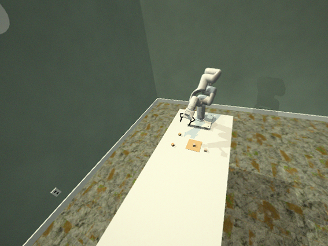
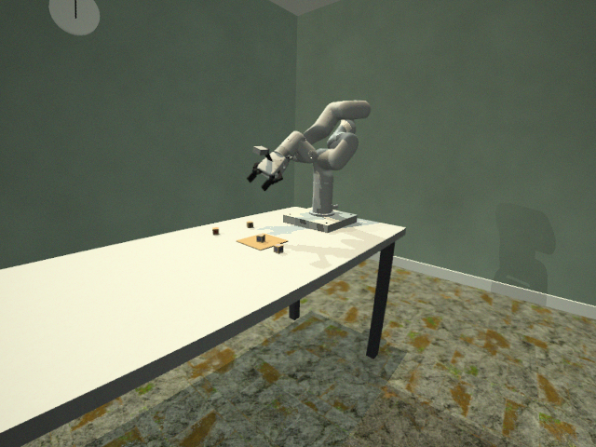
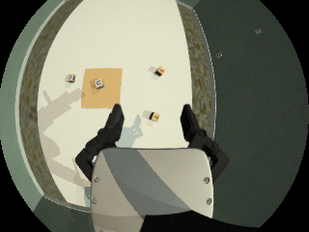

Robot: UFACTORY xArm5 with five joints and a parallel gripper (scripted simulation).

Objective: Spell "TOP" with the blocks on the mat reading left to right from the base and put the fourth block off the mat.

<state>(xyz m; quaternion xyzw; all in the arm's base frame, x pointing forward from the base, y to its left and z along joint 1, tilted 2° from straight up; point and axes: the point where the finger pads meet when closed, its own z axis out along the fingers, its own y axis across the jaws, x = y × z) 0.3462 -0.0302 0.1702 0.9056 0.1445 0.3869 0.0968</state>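
The orange mat (image 1: 197,149) (image 2: 248,241) (image 3: 108,100) lies flat on the table. One block (image 1: 194,144) (image 2: 260,237) (image 3: 98,83) with a blue letter, perhaps a U, sits turned on it. A second block (image 1: 205,150) (image 2: 277,249) (image 3: 70,77), its blue letter perhaps an O, is off the mat, left in the wrist view. A block (image 1: 172,145) (image 2: 215,231) (image 3: 160,71) with a red-orange mark and another block (image 1: 179,133) (image 2: 250,224) (image 3: 154,117) with a small dark mark lie off the mat's other side; these letters are unclear. My gripper (image 1: 185,122) (image 2: 257,183) (image 3: 152,110) is open and empty, tilted high above the table.
The white table (image 1: 165,199) (image 2: 144,298) has long side edges, with the floor below. The robot's base plate (image 1: 199,125) (image 2: 307,222) stands at the table's end, behind the mat. Arm shadows fall across the table beside the mat.
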